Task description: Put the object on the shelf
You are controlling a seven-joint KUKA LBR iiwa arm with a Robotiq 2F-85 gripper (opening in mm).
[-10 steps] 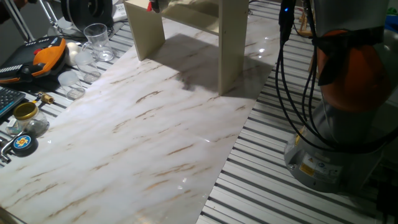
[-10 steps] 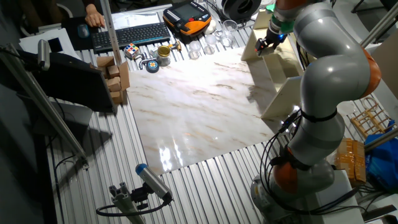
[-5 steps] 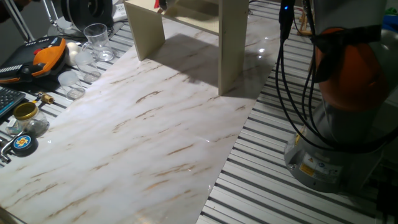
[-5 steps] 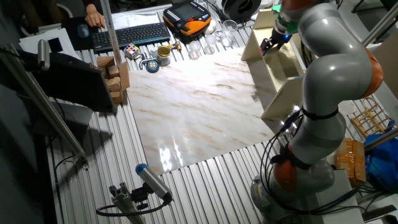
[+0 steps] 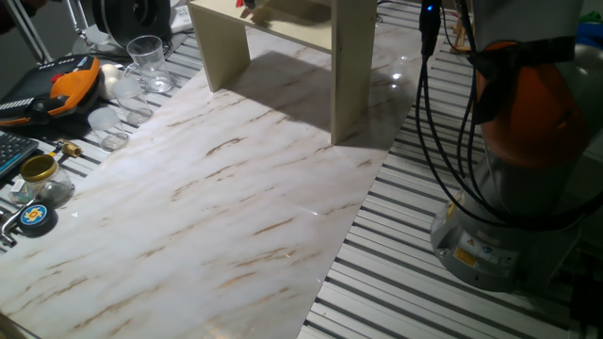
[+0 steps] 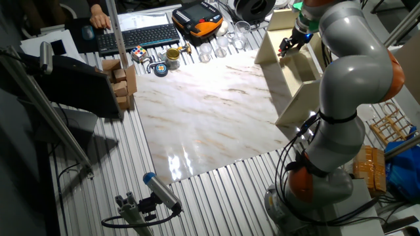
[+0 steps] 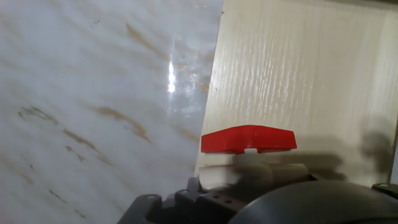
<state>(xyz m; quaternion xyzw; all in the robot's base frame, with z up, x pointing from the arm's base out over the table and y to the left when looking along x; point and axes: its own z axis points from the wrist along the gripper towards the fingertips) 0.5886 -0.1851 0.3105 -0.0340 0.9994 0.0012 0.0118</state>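
Observation:
The object, a white cylindrical fitting [image 7: 258,175] with a red handle [image 7: 249,139], is held in my gripper just above the shelf's top board [image 7: 305,74], close to its edge. In the other fixed view my gripper [image 6: 287,47] hovers over the pale beige shelf [image 6: 298,69] at the far right of the marble board. In one fixed view only the red handle [image 5: 247,6] shows at the top edge above the shelf's panel legs [image 5: 350,71]. The fingers are partly visible beside the object.
Drinking glasses [image 5: 147,58], an orange-black device [image 5: 68,83] and a brass-lidded jar [image 5: 40,170] stand left of the marble board [image 5: 217,207]. A keyboard [image 6: 139,36] and wooden blocks [image 6: 122,82] lie further off. My arm's base [image 5: 499,217] and cables [image 5: 429,104] are on the right.
My gripper has carried the object a little further in over the shelf's top board, away from its outer edge. Nothing else has moved.

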